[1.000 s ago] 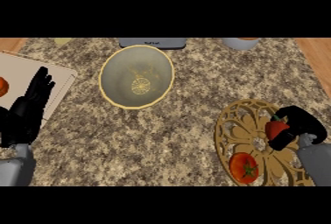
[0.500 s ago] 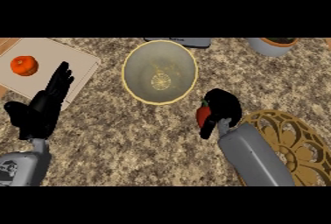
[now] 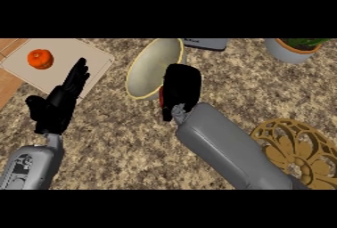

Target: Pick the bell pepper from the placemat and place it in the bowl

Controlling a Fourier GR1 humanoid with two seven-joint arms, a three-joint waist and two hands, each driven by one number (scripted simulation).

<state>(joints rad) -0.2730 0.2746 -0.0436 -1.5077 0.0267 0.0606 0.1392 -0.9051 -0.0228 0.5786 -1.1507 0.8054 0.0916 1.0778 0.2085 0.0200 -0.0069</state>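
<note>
Right hand (image 3: 180, 89) curled round what looks like the bell pepper (image 3: 161, 99).

Speckled stone counter (image 3: 118, 147), glossy ceramic-looking bowl (image 3: 141, 73), ornate golden placemat (image 3: 299, 149).

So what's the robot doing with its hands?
The right hand is curled round a red pepper, mostly hidden, and holds it at the rim of the bowl. The pepper is not in the bowl yet. The gold placemat it goes with lies at the right. The left hand rests open near a board with an orange fruit on it.
</note>
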